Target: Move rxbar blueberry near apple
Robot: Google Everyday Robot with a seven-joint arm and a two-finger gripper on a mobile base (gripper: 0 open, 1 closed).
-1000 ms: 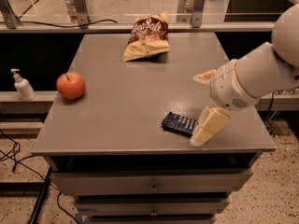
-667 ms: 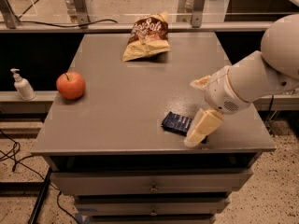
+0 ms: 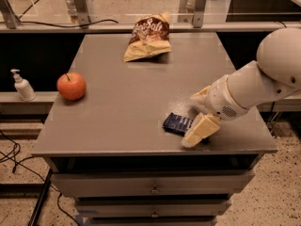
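Observation:
The rxbar blueberry [image 3: 177,123], a small dark navy wrapper, lies flat on the grey table [image 3: 117,102] near its front right. My gripper [image 3: 192,120] is down at the bar's right end. It is open, with one pale finger [image 3: 200,131] in front of the bar, covering its right end, and the other finger [image 3: 200,96] behind it. The red-orange apple [image 3: 71,85] stands at the table's left edge, far to the left of the bar.
A brown-and-tan chip bag [image 3: 147,36] lies at the back middle of the table. A white pump bottle [image 3: 22,85] stands on a lower ledge left of the table. Drawers [image 3: 153,188] sit below the front edge. A railing runs behind.
My gripper has moved a little left and down, and its fingers now straddle the bar's right end. The bar, apple and chip bag have not moved.

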